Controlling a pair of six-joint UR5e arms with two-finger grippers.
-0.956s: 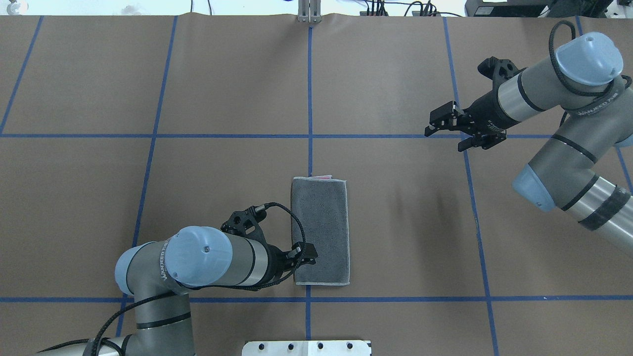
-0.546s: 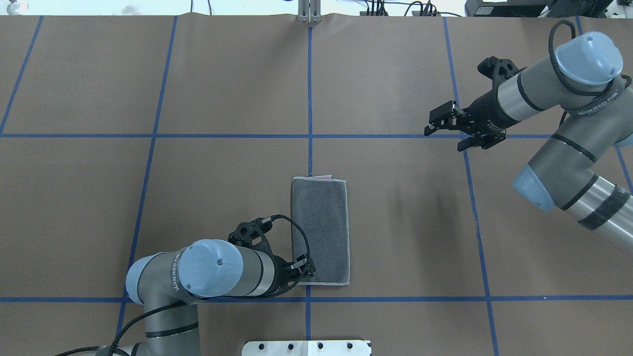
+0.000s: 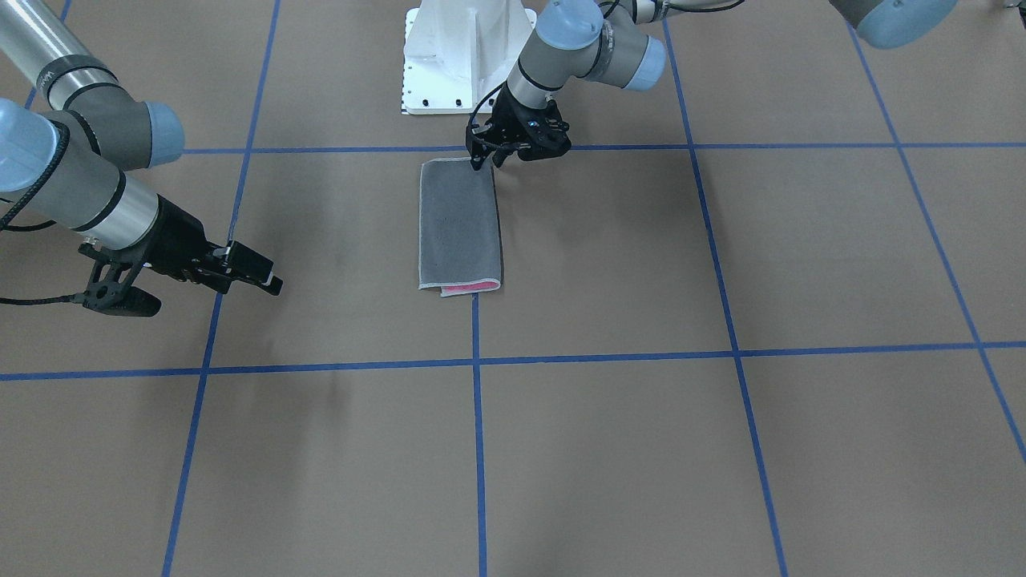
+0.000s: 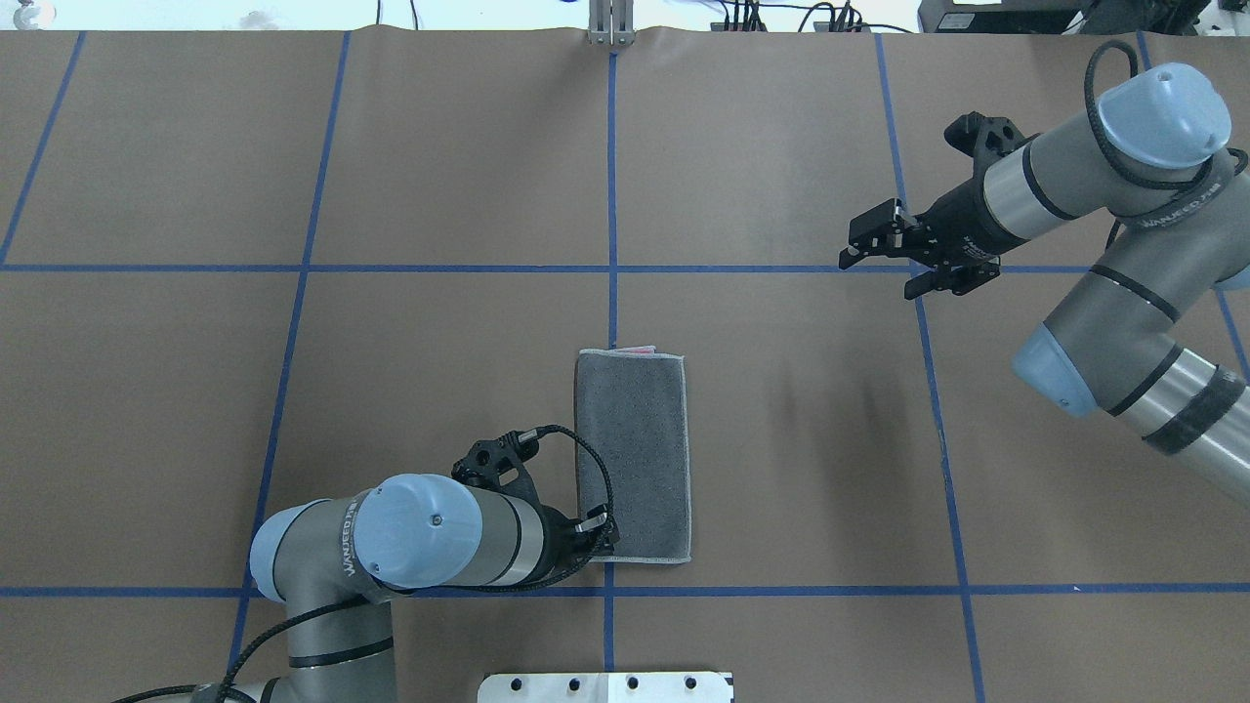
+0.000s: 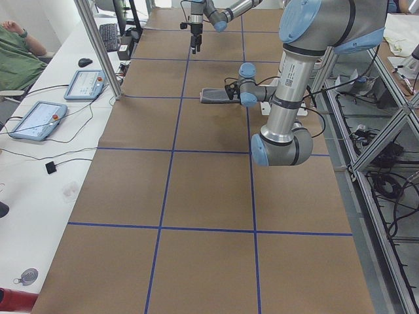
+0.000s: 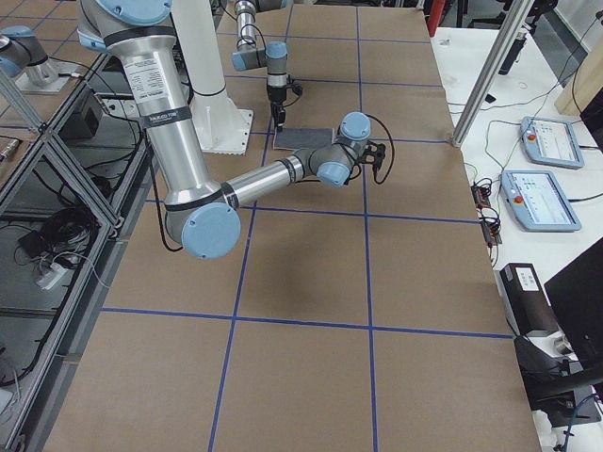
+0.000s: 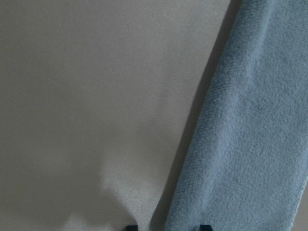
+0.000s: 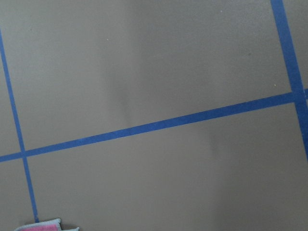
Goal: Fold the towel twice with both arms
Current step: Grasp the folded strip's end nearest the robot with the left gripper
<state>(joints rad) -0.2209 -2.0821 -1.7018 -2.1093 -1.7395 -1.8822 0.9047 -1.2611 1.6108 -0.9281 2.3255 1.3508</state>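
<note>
The towel (image 4: 633,454) lies folded into a narrow grey strip in the middle of the table, with a pink sliver showing at its far end (image 3: 469,288). My left gripper (image 4: 601,535) sits low at the towel's near left corner, also seen in the front view (image 3: 486,157). In the left wrist view its two fingertips are apart and the towel (image 7: 250,144) edge runs between them, so it is open. My right gripper (image 4: 879,273) hovers open and empty far off to the right of the towel. The right wrist view catches only a pink towel (image 8: 38,226) corner.
The white pedestal base (image 4: 605,686) stands at the near edge just in front of the towel. Blue tape lines (image 4: 612,195) grid the brown table. A metal post (image 4: 610,24) rises at the far edge. A side table with tablets (image 5: 85,84) and a seated person (image 5: 16,52) lies beyond.
My left gripper has slid along the towel's left edge toward the near corner and come lower. The right arm and the towel have not moved.
</note>
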